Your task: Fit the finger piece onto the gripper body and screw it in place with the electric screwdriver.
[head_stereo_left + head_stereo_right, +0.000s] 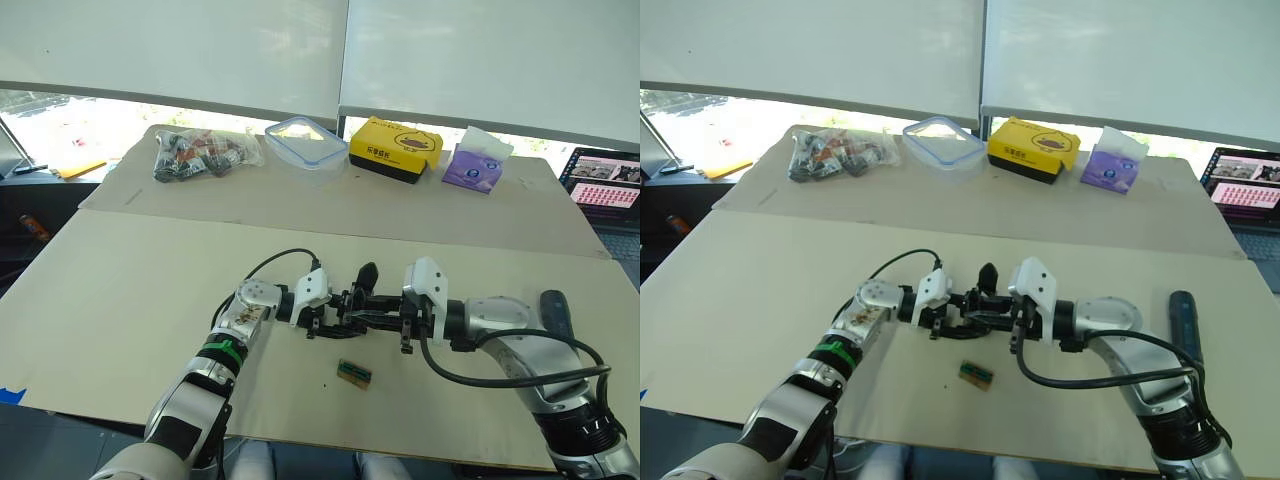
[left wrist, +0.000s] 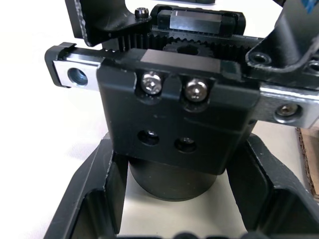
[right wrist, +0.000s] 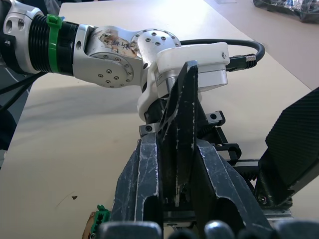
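Observation:
The gripper body (image 2: 174, 114), a ribbed black block with a toothed rack and two silver screws, sits just above the table between my two grippers. My left gripper (image 1: 325, 320) is shut on its lower round part. In the right wrist view my right gripper (image 3: 175, 144) is shut on the finger piece (image 3: 182, 114), a tapered black blade pressed against the body. Another black blade (image 1: 367, 272) stands up from the body. The electric screwdriver (image 1: 553, 306) lies on the table to the right of my right arm.
A small green-and-brown block (image 1: 354, 371) lies just in front of the grippers. Along the far edge are a bag of parts (image 1: 205, 152), a clear container (image 1: 305, 140), a yellow box (image 1: 395, 150) and a purple tissue pack (image 1: 478, 165). A laptop (image 1: 605, 185) stands far right.

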Robot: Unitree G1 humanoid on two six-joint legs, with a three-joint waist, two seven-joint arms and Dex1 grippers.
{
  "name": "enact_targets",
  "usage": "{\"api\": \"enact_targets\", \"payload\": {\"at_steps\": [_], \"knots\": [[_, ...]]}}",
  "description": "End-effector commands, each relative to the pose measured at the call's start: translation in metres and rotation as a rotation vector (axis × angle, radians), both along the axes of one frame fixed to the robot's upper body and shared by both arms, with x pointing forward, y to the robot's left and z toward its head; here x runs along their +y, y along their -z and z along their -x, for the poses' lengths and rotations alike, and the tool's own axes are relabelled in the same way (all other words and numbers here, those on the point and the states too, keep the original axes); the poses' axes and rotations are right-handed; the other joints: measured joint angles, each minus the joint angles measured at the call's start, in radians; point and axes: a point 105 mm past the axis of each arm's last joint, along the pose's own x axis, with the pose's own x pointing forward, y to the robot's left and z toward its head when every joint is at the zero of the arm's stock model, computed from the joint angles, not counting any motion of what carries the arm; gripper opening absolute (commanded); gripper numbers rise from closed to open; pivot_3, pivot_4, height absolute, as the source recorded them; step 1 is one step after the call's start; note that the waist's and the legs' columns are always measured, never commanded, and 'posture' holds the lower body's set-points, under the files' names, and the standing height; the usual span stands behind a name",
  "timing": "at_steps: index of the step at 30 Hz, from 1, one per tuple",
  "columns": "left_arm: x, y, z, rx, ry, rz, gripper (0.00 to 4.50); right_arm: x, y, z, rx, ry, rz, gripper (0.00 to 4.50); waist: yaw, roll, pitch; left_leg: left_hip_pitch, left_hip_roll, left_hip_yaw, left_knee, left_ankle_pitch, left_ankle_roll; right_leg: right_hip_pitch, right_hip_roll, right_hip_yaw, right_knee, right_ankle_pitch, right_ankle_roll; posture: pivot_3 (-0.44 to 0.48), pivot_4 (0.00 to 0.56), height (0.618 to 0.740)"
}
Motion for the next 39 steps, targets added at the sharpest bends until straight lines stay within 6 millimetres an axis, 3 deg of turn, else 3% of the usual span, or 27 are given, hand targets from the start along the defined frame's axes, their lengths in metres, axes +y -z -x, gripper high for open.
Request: {"api": "enact_targets", "payload": {"at_steps": [1,7,11,20,38,39], "knots": [[0.006,0.009,0.004,0.021,0.006,-0.045,2.32,-0.008,0.022,0.001,0.092,0.032,0.087,0.37,0.0,0.001,-0.001,0.0,0.0,0.0,0.0,0.0,0.0,0.0,0.0,0.0,0.0,0.0,0.0,0.0,0.15,0.74],[0.008,0.01,0.004,0.025,0.003,-0.05,2.32,-0.011,0.032,-0.007,0.124,0.069,0.118,0.37,-0.003,0.002,-0.002,0.003,0.0,0.0,0.0,0.0,0.0,0.002,0.0,0.0,0.0,-0.001,0.0,0.0,0.15,0.74],[0.008,0.012,0.005,0.029,0.001,-0.053,2.32,-0.02,0.044,-0.01,0.131,0.077,0.181,0.37,-0.005,0.003,-0.002,0.015,0.0,0.0,-0.003,0.0,0.0,0.013,0.0,0.0,-0.001,-0.007,0.003,0.0,0.15,0.74],[0.008,0.013,0.004,0.035,-0.005,-0.055,2.32,-0.02,0.05,-0.018,0.189,0.102,0.21,0.37,-0.009,0.004,-0.006,0.016,0.0,0.0,-0.004,0.0,0.0,0.014,0.0,0.0,-0.001,-0.008,0.003,0.0,0.15,0.74],[0.01,0.013,0.005,0.04,-0.021,-0.052,2.32,-0.012,0.026,-0.016,0.154,0.055,0.119,0.37,-0.012,0.003,-0.009,0.017,0.0,0.0,-0.005,0.0,0.0,0.014,0.0,0.0,-0.001,-0.008,0.002,0.0,0.15,0.74],[0.01,0.013,0.005,0.041,-0.021,-0.052,2.32,-0.01,0.022,-0.013,0.158,0.033,0.102,0.87,-0.012,0.003,-0.009,0.017,0.0,0.0,-0.005,0.0,0.0,0.014,0.0,0.0,-0.001,-0.008,0.002,0.0,0.15,0.74]]}}
